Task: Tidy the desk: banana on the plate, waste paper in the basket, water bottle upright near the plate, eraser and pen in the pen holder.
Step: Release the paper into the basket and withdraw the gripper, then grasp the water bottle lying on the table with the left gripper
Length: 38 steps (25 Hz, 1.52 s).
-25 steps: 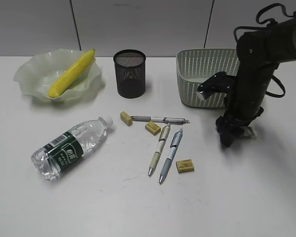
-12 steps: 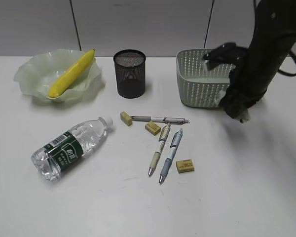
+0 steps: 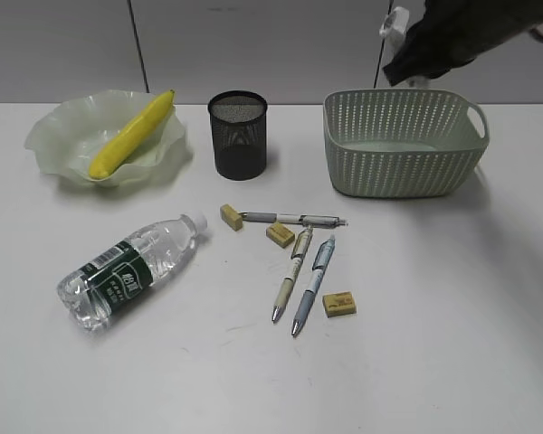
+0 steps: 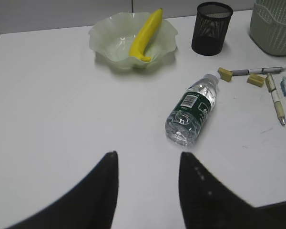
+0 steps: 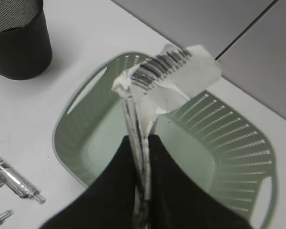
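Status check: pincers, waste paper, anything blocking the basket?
Right pincer shut on waste paper, above basket. Left pincer open, holding nothing. Basket unobstructed.

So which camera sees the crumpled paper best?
The right wrist view: the waste paper fills the middle, pinched in the right gripper above the basket. The exterior view shows only a white scrap; the left wrist view shows none.

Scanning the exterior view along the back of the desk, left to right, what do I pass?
plate with the banana lying in it → pen holder → basket, with the right claw holding the waste paper above its left half.
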### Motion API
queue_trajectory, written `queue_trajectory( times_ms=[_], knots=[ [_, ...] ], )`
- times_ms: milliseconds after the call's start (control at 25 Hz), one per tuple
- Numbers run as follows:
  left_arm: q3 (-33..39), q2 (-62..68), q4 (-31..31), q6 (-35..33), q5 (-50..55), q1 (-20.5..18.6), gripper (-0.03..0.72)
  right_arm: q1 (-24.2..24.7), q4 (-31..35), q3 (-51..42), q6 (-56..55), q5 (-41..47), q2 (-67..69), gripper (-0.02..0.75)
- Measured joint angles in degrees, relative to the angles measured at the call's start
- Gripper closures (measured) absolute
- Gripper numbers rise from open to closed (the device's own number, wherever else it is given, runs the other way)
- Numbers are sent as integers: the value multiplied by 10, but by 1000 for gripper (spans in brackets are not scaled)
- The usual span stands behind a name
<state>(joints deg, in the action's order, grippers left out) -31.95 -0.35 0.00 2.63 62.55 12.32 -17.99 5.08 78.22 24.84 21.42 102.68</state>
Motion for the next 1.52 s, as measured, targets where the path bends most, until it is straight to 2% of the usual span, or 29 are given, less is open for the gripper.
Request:
queue_trajectory(
  times_ms=[160, 240, 480, 600, 760, 1000, 1080, 1240, 1520],
  knots=[
    [0, 0, 0, 0, 0, 0, 374, 3, -1, 22, -22, -15, 83, 686],
    [0, 0, 0, 0, 0, 0, 374, 3, 0, 38, -28, -15, 117, 633],
    [0, 0, 0, 0, 0, 0, 374, 3, 1, 71, -101, -15, 150, 209],
    [0, 0, 0, 0, 0, 0, 374, 3, 0, 72, -121, -4, 137, 125],
    [0, 0, 5, 0, 0, 0, 374, 3, -5, 72, -124, 75, 99, 113],
    [0, 0, 5, 0, -5, 0, 374, 3, -12, 72, -136, 257, 31, 144],
    [0, 0, 5, 0, -5, 0, 374, 3, -13, 62, -148, 293, 5, 149],
    [0, 0, 5, 0, -7, 0, 374, 3, -15, 9, -168, 324, -68, 154],
    [0, 0, 5, 0, -7, 0, 374, 3, -15, -147, -180, 329, -252, 154]
  ],
)
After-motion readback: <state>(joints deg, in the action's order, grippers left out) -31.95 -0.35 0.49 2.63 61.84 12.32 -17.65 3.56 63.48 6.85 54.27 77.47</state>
